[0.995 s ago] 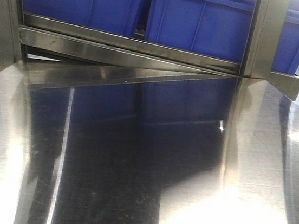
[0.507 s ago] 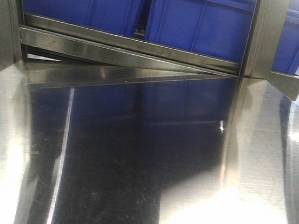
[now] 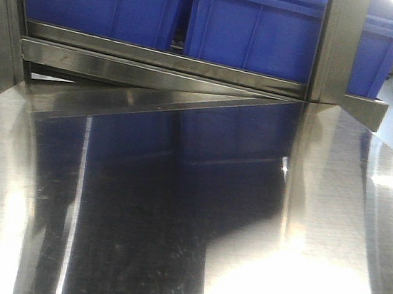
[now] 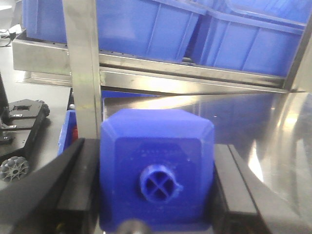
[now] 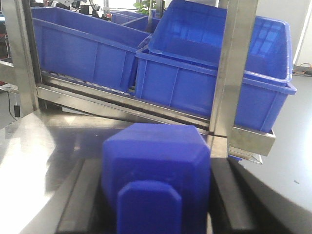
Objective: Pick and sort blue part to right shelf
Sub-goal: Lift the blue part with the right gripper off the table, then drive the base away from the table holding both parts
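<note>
The left gripper [image 4: 156, 187] is clamped on a blue part [image 4: 156, 161], its dark fingers [image 4: 80, 185] pressed against the part's two flanks. A steel upright [image 4: 83, 73] rises just ahead of it, over the left finger. A straight push forward would probably knock the part on that post and twist it in the hold. The shelf rail [image 4: 195, 80] crosses in front of the tool, above the part's top edge, so a low approach risks catching underneath it.

The right gripper [image 5: 156, 200] is closed on a second blue part [image 5: 156, 161]. Another post [image 5: 234, 63] stands ahead and to its right, so it runs the same risk of a bump. The faces being gripped look smooth and bevelled, so a jolt could let either part slip onto the table [image 3: 173, 223].

Ahead of and above both tools sit blue bins:
- The long bin [image 5: 83, 48] is ahead-left of the right gripper.
- A shorter bin [image 5: 204, 87] is straight ahead, with a tilted bin [image 5: 219, 29] nested in it. That may block the opening.

The tilted bin's inside is visible from here.
</note>
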Robot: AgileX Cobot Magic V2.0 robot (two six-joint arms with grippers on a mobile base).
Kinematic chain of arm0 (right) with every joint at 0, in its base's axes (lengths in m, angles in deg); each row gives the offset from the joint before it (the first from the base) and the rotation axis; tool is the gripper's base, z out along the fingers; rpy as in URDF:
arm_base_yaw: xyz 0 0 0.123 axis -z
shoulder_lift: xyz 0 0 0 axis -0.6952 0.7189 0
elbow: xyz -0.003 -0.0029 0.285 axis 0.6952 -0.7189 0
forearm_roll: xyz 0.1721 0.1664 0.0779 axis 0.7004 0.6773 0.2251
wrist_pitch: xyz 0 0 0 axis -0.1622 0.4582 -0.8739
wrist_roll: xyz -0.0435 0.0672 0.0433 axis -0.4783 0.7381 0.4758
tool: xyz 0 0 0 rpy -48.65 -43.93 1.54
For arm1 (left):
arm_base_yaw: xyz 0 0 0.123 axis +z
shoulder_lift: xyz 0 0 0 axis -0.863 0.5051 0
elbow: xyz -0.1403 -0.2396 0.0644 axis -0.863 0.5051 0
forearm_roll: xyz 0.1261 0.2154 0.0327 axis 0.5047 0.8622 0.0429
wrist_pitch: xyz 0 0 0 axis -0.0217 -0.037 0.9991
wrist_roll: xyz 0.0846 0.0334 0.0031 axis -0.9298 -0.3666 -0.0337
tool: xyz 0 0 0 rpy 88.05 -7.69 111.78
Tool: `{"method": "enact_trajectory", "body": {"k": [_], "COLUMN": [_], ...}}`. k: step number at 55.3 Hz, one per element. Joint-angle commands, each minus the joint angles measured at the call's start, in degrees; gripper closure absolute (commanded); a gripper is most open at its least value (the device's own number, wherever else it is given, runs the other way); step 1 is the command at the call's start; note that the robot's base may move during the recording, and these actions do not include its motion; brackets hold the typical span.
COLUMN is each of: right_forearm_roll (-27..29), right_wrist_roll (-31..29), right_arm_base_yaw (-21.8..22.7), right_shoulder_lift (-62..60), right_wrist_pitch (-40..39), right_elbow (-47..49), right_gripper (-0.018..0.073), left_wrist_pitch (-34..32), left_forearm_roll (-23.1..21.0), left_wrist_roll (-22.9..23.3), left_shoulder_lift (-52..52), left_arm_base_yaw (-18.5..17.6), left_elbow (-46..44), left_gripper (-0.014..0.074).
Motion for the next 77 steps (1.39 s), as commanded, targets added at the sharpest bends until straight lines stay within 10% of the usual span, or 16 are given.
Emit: {"method": "enact_trajectory", "body": {"k": [1, 77], "right_forearm_roll": [-0.25, -0.25], "right_wrist_roll": [-0.16, -0.16], "right_arm_base_yaw": [0.13, 0.13], "right_shoulder_lift": [0.74, 0.85], "right_wrist_pitch": [-5.81, -5.81], "right_elbow": [1.54, 1.54], "right_gripper": [0.0354, 0.0354], "left_wrist_pitch": [-5.15, -5.15], "left_forearm_roll": [-0.08, -0.08], "left_wrist_roll": [0.25, 0.25], "left_shoulder_lift": [0.36, 0.87], "left_arm_base_yaw": [0.05, 0.05], "left_elbow": [-1.73, -1.73], "left_gripper": [0.022, 0.022]}}
